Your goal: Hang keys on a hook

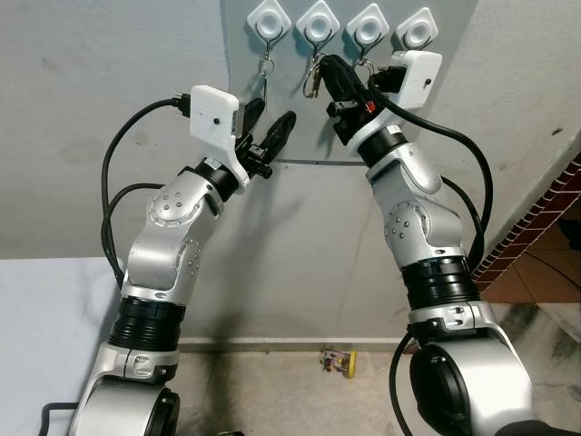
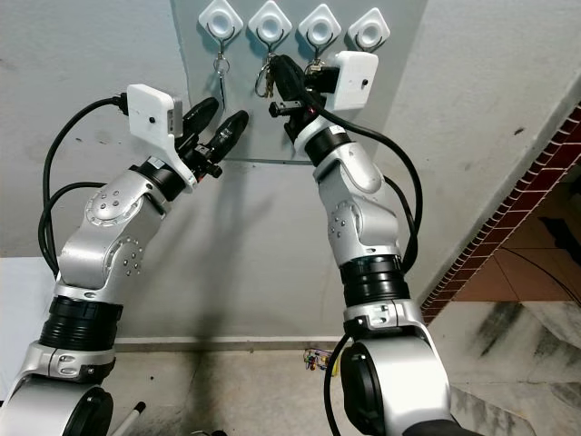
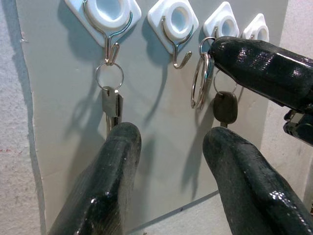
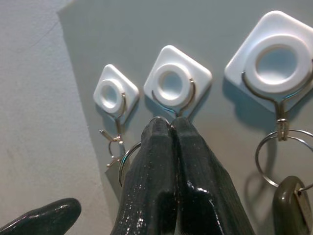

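Note:
Four white diamond hooks sit in a row on a grey panel (image 1: pixel 300 109) on the wall. A ring with a silver key (image 3: pixel 111 100) hangs on the first hook (image 3: pixel 107 12). The second hook (image 4: pixel 176 83) is bare. My right gripper (image 4: pixel 168 128) is just below it, shut on a key ring (image 3: pixel 199 81) whose keys (image 1: pixel 314 78) dangle beside the fingers. The third hook (image 4: pixel 278 61) carries a ring with a dark-headed key (image 4: pixel 289 198). The fourth hook (image 1: pixel 418 28) is partly behind my right wrist camera. My left gripper (image 1: pixel 270 125) stands open below the first hook, holding nothing.
A small coloured object (image 1: pixel 338 361) lies on the floor at the foot of the wall. A brick-patterned wall edge (image 1: pixel 536 227) runs down on the right. A white surface (image 1: pixel 45 309) lies at the lower left. Black cables loop from both wrists.

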`<state>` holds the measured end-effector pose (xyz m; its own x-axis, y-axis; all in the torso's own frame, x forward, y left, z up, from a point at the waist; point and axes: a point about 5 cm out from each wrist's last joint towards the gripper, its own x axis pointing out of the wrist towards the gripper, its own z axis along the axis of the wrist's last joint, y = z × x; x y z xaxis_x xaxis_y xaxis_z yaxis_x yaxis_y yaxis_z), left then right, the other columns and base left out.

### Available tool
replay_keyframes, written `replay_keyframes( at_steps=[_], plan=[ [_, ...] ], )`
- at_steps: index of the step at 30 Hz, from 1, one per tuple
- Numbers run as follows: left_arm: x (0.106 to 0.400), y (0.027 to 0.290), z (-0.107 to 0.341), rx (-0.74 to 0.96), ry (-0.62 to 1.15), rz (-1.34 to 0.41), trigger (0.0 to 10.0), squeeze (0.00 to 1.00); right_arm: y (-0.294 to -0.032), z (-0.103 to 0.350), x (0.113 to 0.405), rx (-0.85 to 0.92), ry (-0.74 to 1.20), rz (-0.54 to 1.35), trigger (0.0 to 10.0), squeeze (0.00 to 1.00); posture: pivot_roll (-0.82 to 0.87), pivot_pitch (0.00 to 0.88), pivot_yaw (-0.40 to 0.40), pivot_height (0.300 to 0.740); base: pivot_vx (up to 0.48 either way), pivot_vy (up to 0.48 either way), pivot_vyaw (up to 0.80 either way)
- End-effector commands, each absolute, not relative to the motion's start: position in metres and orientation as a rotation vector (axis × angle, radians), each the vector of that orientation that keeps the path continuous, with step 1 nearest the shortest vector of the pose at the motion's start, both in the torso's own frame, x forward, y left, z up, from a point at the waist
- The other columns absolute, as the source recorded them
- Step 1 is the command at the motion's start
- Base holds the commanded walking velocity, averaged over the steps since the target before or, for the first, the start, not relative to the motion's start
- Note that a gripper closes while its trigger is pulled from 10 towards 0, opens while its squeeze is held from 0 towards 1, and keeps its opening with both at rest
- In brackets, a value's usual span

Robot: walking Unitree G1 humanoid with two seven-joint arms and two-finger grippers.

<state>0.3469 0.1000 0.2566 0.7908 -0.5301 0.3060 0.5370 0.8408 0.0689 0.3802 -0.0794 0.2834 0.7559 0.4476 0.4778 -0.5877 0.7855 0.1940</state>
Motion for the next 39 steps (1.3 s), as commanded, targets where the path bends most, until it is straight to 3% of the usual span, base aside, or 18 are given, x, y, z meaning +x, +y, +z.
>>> replay_keyframes(
  at_steps=[1,39],
  plan=[
    [0.344,0.096,0.267,-0.016,-0.357,-0.597,10.0,0.0,-0.079,0.292,0.382,0.36,-0.45,0.569,10.0,0.0,-0.05,0.081,-0.029,0.74,0.0,0.0,0.0],
    [0.343,0.098,0.268,-0.017,-0.359,-0.58,10.0,0.0,-0.073,0.292,0.395,0.502,-0.344,0.473,10.0,0.0,-0.04,0.09,-0.039,0.74,0.0,0.0,0.0]
  ],
)
